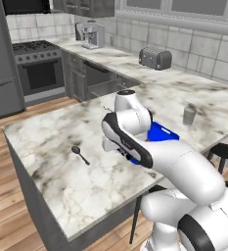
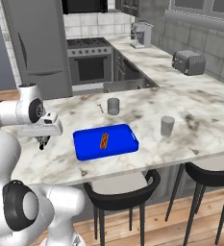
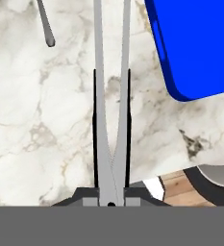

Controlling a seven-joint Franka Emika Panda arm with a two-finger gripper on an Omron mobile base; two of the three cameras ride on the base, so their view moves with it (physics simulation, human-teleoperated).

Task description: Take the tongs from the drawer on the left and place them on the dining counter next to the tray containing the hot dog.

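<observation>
Between the two dark fingers (image 3: 95, 120) of the gripper (image 3: 111, 192) sit the tongs (image 3: 111, 96), and the fingers are squeezed in close on them, holding them tight. In the hand view the two silver-grey arms of the tongs start together down by the fingers and spread a little as they run away from them, over the dining counter (image 3: 36, 134). The pictures cannot tell me if the tongs touch the white marble or hang just above it. To one side of the fingers, near the far part of the tongs, is a corner of the blue tray (image 3: 200, 48). It is close to the tongs but not touching them. To the other side of the fingers, further off, lies the thin handle of a small dark spoon (image 3: 46, 29). In the right base view the gripper (image 2: 43, 141) hangs over the near part of the counter, and the tray (image 2: 87, 144) lies just beside it with the hot dog (image 2: 104, 140) in its middle. Past the tray, far from the fingers, stand two grey cups (image 2: 113, 106) on the marble. In the left base view the white arm hides the fingers, the spoon (image 1: 79, 154) lies on the dining counter (image 1: 47, 142) off to one side of the arm, and a bit of the tray (image 1: 160, 131) peeks out behind the arm.
</observation>
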